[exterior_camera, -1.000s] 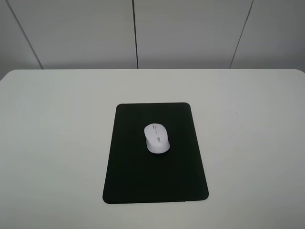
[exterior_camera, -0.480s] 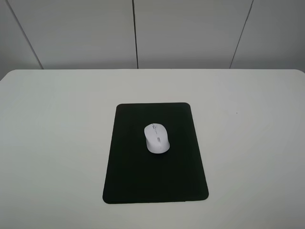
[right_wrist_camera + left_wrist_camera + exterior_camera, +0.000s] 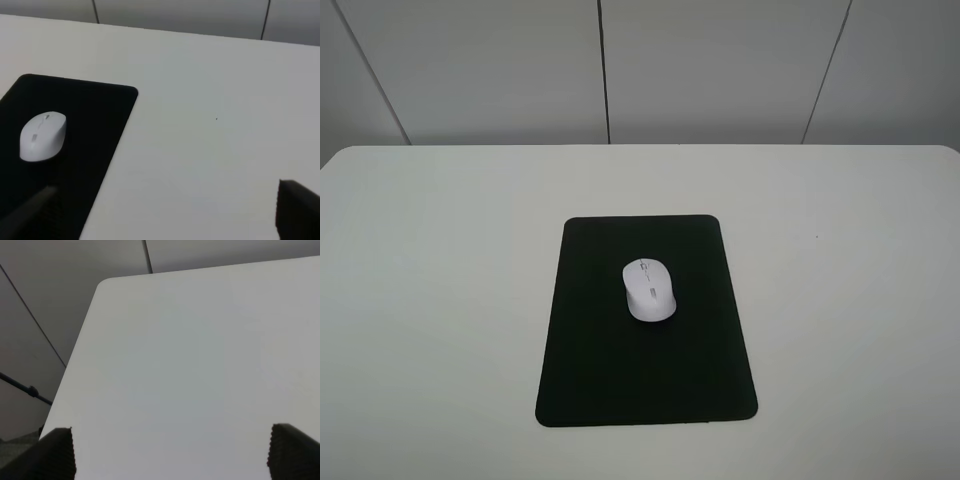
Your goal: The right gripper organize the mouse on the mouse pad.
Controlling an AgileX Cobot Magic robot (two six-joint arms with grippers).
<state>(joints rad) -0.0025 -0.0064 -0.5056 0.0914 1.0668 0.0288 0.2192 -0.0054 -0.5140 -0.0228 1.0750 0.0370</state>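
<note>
The white mouse (image 3: pixel 649 290) lies on the black mouse pad (image 3: pixel 640 370), slightly toward the pad's far half, with its scroll wheel pointing away. Neither arm shows in the exterior high view. In the right wrist view the mouse (image 3: pixel 42 136) sits on the mouse pad (image 3: pixel 90 110), well ahead of and off to one side of my right gripper (image 3: pixel 165 215). That gripper is open and empty, with a dark fingertip (image 3: pixel 300 210) at each side of the frame. My left gripper (image 3: pixel 170 455) is open and empty over bare table, with its fingertips (image 3: pixel 55 455) wide apart.
The white table (image 3: pixel 440 300) surrounds the pad on all sides. A grey panelled wall (image 3: pixel 720 70) stands behind its far edge. The left wrist view shows the table's rounded corner (image 3: pixel 107 285) and the drop beside it.
</note>
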